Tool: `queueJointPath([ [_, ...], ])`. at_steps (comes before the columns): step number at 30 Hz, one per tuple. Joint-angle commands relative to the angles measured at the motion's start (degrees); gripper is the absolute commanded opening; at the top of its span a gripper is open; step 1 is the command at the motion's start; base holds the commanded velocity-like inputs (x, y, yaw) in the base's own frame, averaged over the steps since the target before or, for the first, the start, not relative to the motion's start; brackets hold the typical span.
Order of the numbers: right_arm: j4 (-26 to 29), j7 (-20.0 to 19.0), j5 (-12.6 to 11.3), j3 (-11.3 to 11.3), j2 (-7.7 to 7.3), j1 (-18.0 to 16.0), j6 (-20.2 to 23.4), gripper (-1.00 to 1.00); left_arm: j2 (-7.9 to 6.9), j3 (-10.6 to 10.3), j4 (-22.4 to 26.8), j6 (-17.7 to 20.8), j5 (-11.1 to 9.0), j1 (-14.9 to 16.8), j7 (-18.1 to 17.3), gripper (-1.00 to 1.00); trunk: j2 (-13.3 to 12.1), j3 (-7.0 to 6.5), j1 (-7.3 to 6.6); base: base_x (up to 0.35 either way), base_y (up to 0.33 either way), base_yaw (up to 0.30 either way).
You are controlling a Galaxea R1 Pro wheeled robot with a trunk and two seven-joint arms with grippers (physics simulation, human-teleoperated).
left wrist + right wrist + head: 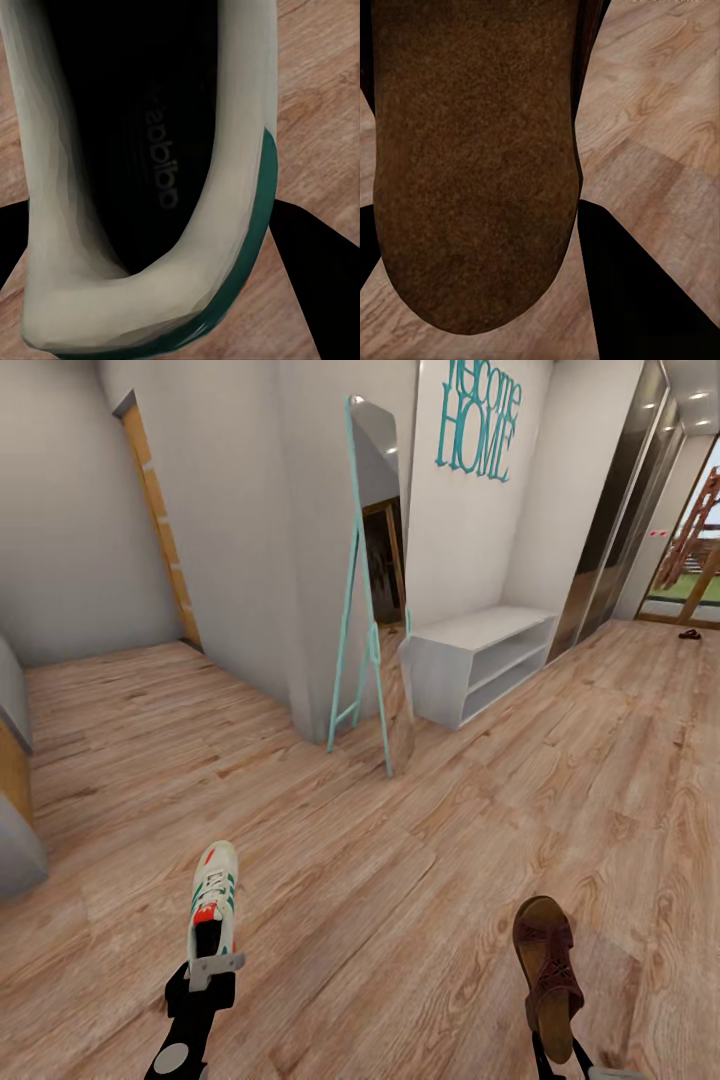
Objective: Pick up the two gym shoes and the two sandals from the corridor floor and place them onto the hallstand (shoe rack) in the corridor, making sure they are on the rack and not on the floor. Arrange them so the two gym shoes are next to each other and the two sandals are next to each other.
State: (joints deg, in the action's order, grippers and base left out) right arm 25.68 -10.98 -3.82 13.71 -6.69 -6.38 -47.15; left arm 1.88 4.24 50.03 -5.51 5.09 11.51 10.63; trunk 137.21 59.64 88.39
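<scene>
Sneaker and sandal carried, rack ahead.
Sneaker (pixel 214 900) is gripped at the heel by left gripper (pixel 213 967), sandal (pixel 547 972) by right gripper (pixel 560 1060); both seem light, stiff-soled; shoe rack (pixel 480 660) well apart.

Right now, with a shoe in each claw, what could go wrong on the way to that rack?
Each shoe seems pinched only at its heel end: the gym shoe in the left claw and the sandal in the right claw might slip or swing. The leaning mirror stands right beside the hallstand, so a wide approach could knock it.
</scene>
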Motion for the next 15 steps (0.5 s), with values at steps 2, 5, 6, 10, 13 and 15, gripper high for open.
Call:
queueJointPath([
  [2,-0.1,-0.8,-0.6,0.2,-0.04,0.0,-0.1,-1.00,0.05,0.1,0.0,-0.1,0.5,0.0,0.1,-1.00,0.0,0.05,-0.01,-0.004,0.000,0.001],
  [5,0.0,-0.8,-0.6,0.2,-0.11,0.0,0.0,-1.00,0.05,0.1,0.0,-0.1,0.5,0.0,0.1,-1.00,0.0,0.05,-0.01,-0.002,0.000,0.000],
  [6,0.0,-0.8,-0.6,0.2,-0.14,0.0,0.0,-1.00,0.05,0.1,0.0,-0.1,0.5,0.0,0.1,-1.00,0.0,0.05,-0.01,0.000,0.000,0.000],
  [10,0.0,-0.9,-0.6,0.1,0.03,0.0,0.0,-1.00,0.05,0.1,0.0,-0.1,0.5,0.0,0.1,-1.00,0.0,0.05,-0.01,0.000,0.000,0.136],
  [13,0.0,-0.9,-0.6,0.1,0.06,0.0,0.0,-1.00,0.05,0.1,0.0,-0.1,0.5,0.0,0.1,-1.00,0.0,0.05,-0.01,0.000,0.000,0.258],
  [15,0.0,-0.9,-0.6,0.1,0.08,0.0,0.0,-1.00,0.05,0.1,0.0,-0.1,0.5,0.0,0.1,-1.00,0.0,0.05,-0.01,0.000,0.000,0.274],
])
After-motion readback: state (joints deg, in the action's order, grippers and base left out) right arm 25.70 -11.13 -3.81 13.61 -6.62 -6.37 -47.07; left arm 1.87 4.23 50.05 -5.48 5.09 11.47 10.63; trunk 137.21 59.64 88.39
